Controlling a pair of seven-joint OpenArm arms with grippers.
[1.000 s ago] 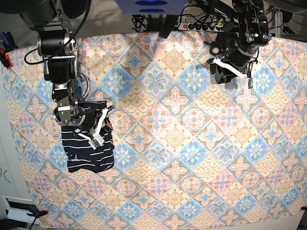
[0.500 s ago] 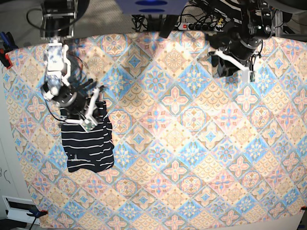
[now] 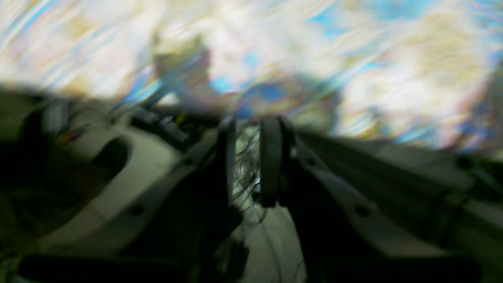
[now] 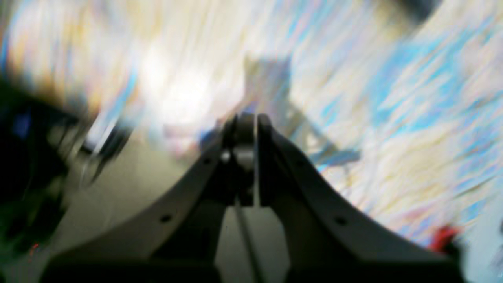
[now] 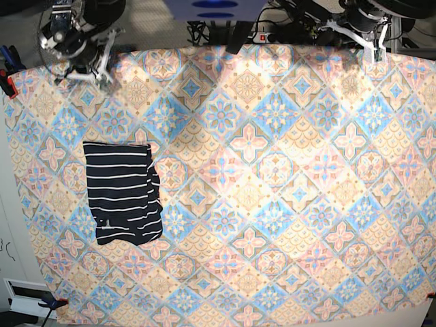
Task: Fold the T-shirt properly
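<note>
The T-shirt (image 5: 122,193), dark with thin white stripes, lies folded into a compact rectangle on the left side of the table, with nothing touching it. My right arm (image 5: 76,42) is pulled back over the table's far left corner, well away from the shirt. In its blurred wrist view the right gripper (image 4: 248,116) is shut and empty. Over the far right edge hangs my left arm (image 5: 357,24). The left gripper (image 3: 250,120) shows a narrow gap between its fingers, with nothing in it. Only the right wrist view shows a corner of the shirt.
A pastel patterned tablecloth (image 5: 272,170) covers the whole table. A power strip with cables (image 5: 286,37) lies beyond the far edge. Red clamps hold the cloth at the left edge (image 5: 7,82) and at the near left corner (image 5: 51,303).
My right arm has lifted off the T-shirt and drawn back to the far left corner. The left arm has retreated toward the far right edge. The shirt stays folded where it lay.
</note>
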